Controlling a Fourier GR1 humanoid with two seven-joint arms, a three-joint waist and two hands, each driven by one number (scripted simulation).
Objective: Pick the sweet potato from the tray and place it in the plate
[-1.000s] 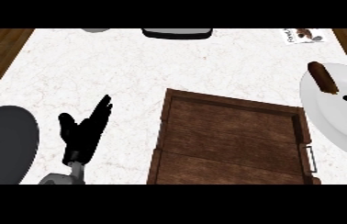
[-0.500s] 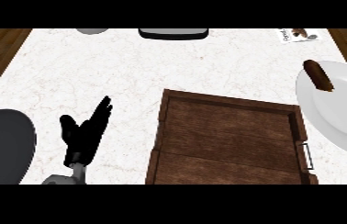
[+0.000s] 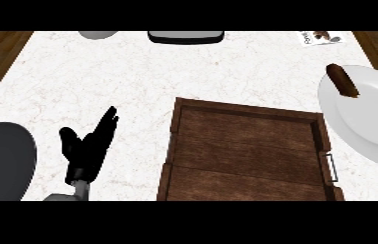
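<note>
Now sweet potato point(image 3: 342, 80) on plate point(image 3: 347, 120), unchanged; view shifted slightly.

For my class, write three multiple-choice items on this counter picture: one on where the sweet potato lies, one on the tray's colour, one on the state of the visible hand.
1. Where is the brown sweet potato?
A. on the white round plate
B. in the tray
C. in the hand

2. What colour is the wooden tray?
A. white
B. dark brown
C. green

3. How is the black left hand?
A. curled round the potato
B. open, holding nothing
C. pressing on the tray

Answers: 1 A, it lies at the plate's upper edge; 2 B, dark wood grain shows; 3 B, straight fingers over the white counter.
</note>
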